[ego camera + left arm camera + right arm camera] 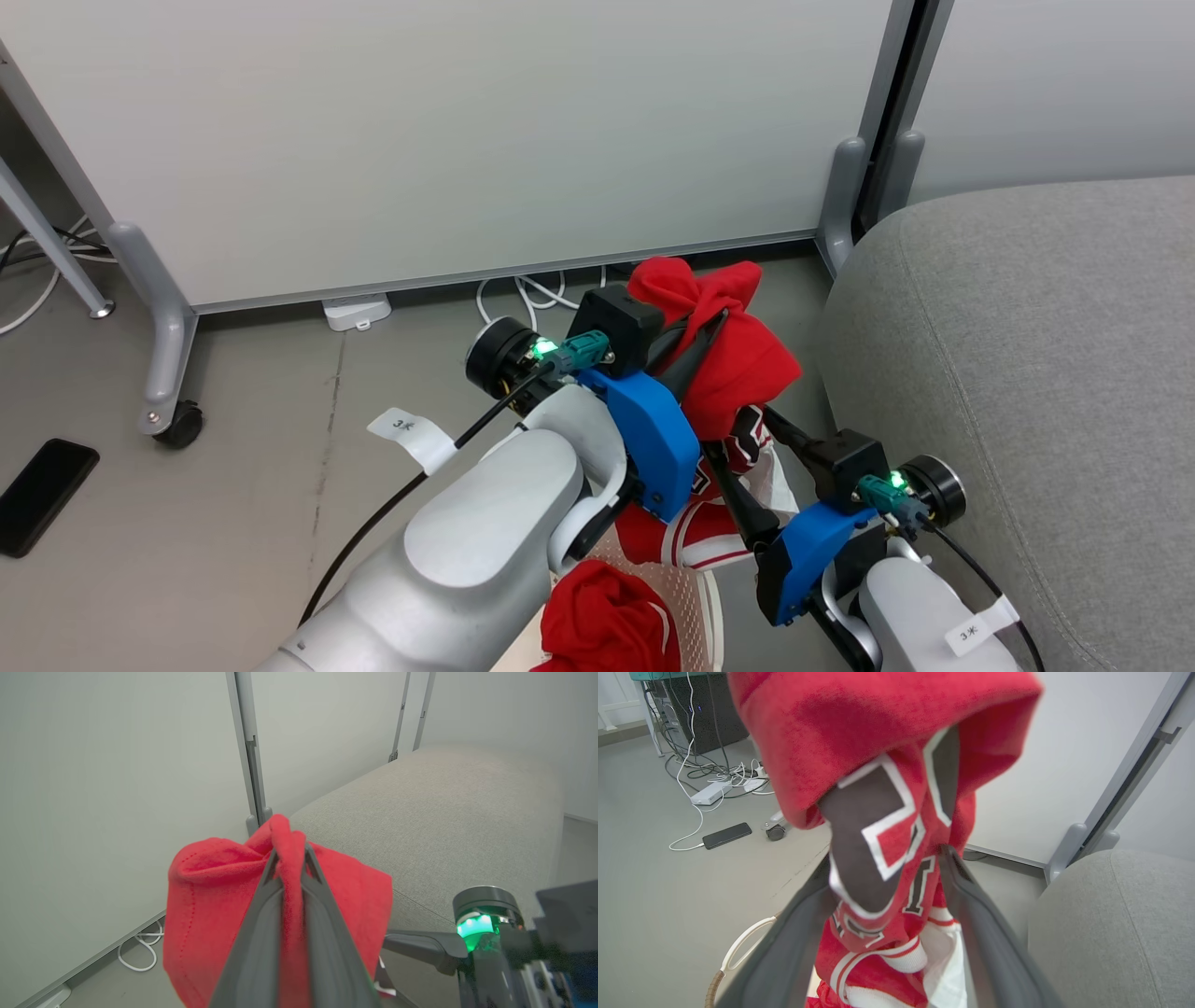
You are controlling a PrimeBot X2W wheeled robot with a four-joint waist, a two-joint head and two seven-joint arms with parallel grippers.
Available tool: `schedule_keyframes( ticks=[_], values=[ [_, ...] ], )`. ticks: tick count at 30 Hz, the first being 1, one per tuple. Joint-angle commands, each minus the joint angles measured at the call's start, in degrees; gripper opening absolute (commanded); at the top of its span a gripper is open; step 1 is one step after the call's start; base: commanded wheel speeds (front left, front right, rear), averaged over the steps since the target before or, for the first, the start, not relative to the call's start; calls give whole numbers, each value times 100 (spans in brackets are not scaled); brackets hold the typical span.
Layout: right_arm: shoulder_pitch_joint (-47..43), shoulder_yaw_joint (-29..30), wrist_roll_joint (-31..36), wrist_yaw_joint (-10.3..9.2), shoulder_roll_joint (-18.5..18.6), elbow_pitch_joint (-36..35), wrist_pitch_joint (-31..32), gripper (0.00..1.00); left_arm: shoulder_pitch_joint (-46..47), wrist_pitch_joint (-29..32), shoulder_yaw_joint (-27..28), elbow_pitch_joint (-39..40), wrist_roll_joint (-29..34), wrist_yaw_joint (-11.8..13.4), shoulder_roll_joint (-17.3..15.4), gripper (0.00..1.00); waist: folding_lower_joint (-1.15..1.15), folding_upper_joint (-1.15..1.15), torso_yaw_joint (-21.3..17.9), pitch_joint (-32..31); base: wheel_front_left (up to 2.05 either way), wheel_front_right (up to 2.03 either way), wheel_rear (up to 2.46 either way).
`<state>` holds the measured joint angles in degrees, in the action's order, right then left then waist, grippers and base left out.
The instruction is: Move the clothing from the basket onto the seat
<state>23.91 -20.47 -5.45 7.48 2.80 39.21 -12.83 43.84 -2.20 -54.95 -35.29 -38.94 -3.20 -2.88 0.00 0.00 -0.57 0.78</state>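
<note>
Both left fingers [252,938] pinch the jersey [205,905] near the seat [1027,373]; right fingers [987,942] gape.

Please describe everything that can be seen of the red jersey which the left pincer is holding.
The jersey is red, soft-looking cloth with black numerals edged in white and ribbed red-and-white striped trim at its lower end. It is crumpled, not spread. The left pincer is shut on a fold at its top, so it hangs limp above the basket, beside the grey seat. Its lower part hangs between the open fingers of the right pincer. Whether it touches the basket cannot be told.
</note>
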Motion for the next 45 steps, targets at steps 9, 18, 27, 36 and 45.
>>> schedule_keyframes(
  ticks=[9, 18, 27, 36, 45],
  values=[
    [502, -214, -361, 3, 16, 684, -97, 0, 107, -56, -196, 83, -172, 63, -3, 0, 0, 0, 68, -47, 0, 0, 0],
    [644, -318, -611, 3, 16, 871, -193, 0, 149, -101, -227, -40, -224, 104, -3, 0, 0, 0, 11, -59, 0, 0, 0],
    [704, -327, -667, 3, 16, 940, -236, 0, 179, -147, -259, -158, -184, 136, -47, 0, 0, 0, -16, -48, 0, 0, 0],
    [697, -308, -673, 3, 16, 921, -244, 0, 196, -131, -281, -243, -226, 155, -76, 0, 0, 0, -55, -48, 0, 0, 0],
    [654, -306, -635, 3, 16, 876, -247, 0, 210, -233, -255, -268, -247, 220, -72, 100, 0, 0, -70, -58, 0, 0, 0]
  ],
)
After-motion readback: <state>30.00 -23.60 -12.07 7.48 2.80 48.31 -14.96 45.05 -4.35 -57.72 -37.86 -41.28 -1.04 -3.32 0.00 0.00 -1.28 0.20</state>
